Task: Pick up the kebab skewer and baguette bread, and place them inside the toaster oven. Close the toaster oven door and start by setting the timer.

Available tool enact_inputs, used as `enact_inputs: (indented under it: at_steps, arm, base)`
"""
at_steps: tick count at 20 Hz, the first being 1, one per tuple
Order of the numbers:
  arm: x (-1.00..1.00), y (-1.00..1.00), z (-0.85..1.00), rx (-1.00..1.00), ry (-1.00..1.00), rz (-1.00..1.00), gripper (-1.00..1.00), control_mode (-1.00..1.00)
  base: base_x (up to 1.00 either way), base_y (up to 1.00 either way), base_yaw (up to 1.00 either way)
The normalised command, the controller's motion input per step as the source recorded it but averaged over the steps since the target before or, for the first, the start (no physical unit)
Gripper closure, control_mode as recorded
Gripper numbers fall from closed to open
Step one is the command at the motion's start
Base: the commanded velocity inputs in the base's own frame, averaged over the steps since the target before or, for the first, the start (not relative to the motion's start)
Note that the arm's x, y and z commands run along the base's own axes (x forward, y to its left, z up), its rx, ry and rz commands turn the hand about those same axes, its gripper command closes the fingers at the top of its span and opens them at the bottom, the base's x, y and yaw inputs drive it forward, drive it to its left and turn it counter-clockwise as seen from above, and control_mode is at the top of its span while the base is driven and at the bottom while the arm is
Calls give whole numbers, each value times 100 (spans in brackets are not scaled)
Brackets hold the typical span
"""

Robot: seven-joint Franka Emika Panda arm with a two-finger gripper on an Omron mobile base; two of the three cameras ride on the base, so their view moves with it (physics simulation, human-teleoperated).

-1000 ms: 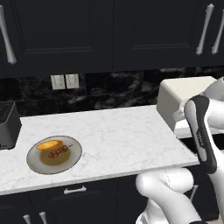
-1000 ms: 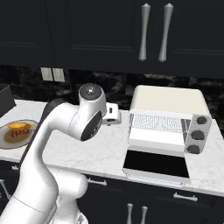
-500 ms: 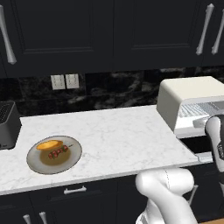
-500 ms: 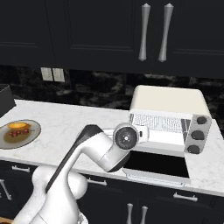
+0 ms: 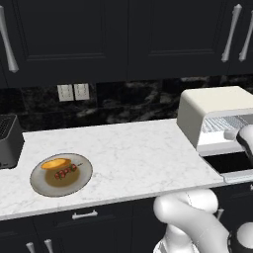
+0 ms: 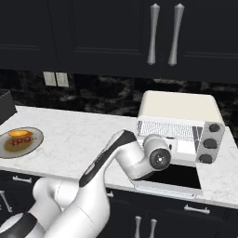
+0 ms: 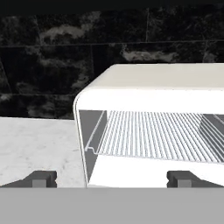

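The kebab skewer (image 5: 67, 170) and the golden baguette bread (image 5: 56, 163) lie side by side on a grey plate (image 5: 79, 185) at the counter's left; the same plate (image 6: 32, 139) appears in the right base view. The cream toaster oven (image 5: 217, 106) stands at the right with its dark glass door (image 6: 174, 179) folded down flat. My gripper (image 7: 111, 180) is open and empty, level with the oven's mouth, facing the wire rack (image 7: 162, 135). My wrist (image 6: 158, 157) hangs just in front of the oven (image 6: 179, 109), above the lowered door.
A dark slot toaster (image 5: 7, 141) sits at the counter's far left, just behind the plate. Three dark knobs (image 6: 210, 142) line the oven's right side. Black cabinets with silver handles (image 6: 162, 35) hang overhead. White marble counter (image 5: 133, 153) stretches between plate and oven.
My arm has swung right and down, from raised over the counter to low in front of the open oven. The plate, food and oven have stayed in place.
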Motion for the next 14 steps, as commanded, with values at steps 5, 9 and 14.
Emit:
enact_inputs:
  at_steps: [5,9,14]
  arm:
    - [30,-30,-17,2,-13,0,-100,-100]
    - [24,-7,-19,0,-12,0,-100,-100]
    - [39,-16,-2,0,0,0,-100,-100]
  base:
    - [0,0,0]
    - [0,0,0]
    - [0,0,0]
